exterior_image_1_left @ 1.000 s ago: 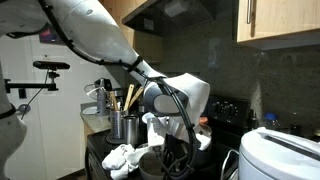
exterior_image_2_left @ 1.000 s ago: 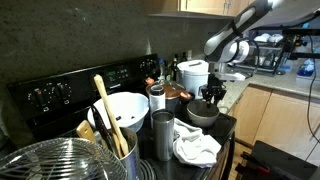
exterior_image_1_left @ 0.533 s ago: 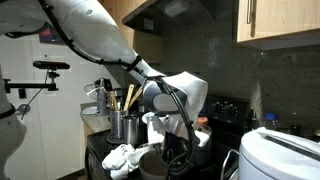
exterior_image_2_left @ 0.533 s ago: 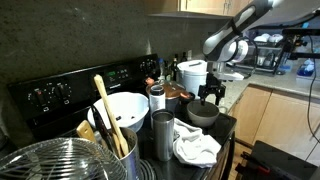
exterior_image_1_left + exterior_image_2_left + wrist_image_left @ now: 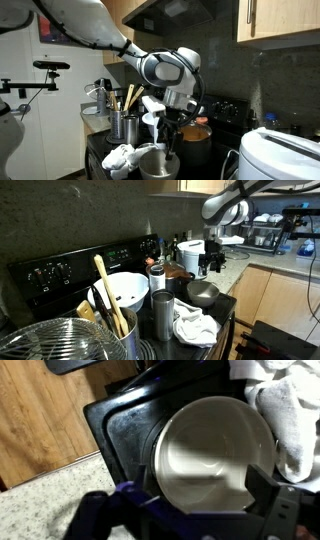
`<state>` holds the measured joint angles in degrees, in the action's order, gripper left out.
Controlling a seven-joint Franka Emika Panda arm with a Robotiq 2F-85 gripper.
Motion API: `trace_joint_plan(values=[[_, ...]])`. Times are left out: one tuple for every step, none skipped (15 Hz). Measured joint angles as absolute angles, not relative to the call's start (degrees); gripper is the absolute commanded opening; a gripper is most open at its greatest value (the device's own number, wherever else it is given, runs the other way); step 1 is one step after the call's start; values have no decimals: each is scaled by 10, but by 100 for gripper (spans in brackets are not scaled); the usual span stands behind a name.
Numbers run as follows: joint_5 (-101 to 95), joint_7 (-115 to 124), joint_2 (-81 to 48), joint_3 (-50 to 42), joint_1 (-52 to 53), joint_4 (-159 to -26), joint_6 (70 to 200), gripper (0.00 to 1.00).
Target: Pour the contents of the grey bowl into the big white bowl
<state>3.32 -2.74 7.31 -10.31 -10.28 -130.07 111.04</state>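
Observation:
The grey bowl [image 5: 213, 453] stands upright on the black stove top, pale and shiny inside; it also shows in both exterior views [image 5: 153, 161] [image 5: 203, 292]. My gripper [image 5: 205, 500] hangs just above it with the jaws spread wide, one on each side of the rim, and nothing is held. In the second exterior view the gripper [image 5: 166, 138] [image 5: 210, 268] is clear of the bowl. The big white bowl [image 5: 121, 288] sits further back on the stove, beside the wooden spoons.
A crumpled white cloth [image 5: 196, 326] [image 5: 290, 415] lies right next to the grey bowl. A dark pot with orange contents [image 5: 197, 136], a metal cup [image 5: 163, 311], a utensil holder [image 5: 112, 330], a white appliance [image 5: 276, 156] and a wire basket [image 5: 50, 342] crowd the stove.
The jaws have opened and let go of the grey bowl, which stays on the stove. The gripper has risen above it.

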Motion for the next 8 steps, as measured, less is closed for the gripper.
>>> trace_joint_plan(values=[[25,-27,86,-96,-98,-1288,1087,100],[20,-29,100,-89,-92,-1276,1066,100],[18,-30,113,-81,-84,-1263,1047,100],[15,-31,126,-74,-77,-1253,1034,100],[12,-31,138,-67,-69,-1243,1024,100],[9,-31,148,-61,-63,-1236,1019,100],[6,-31,157,-56,-57,-1231,1016,100],[5,-31,164,-51,-51,-1226,1015,100]])
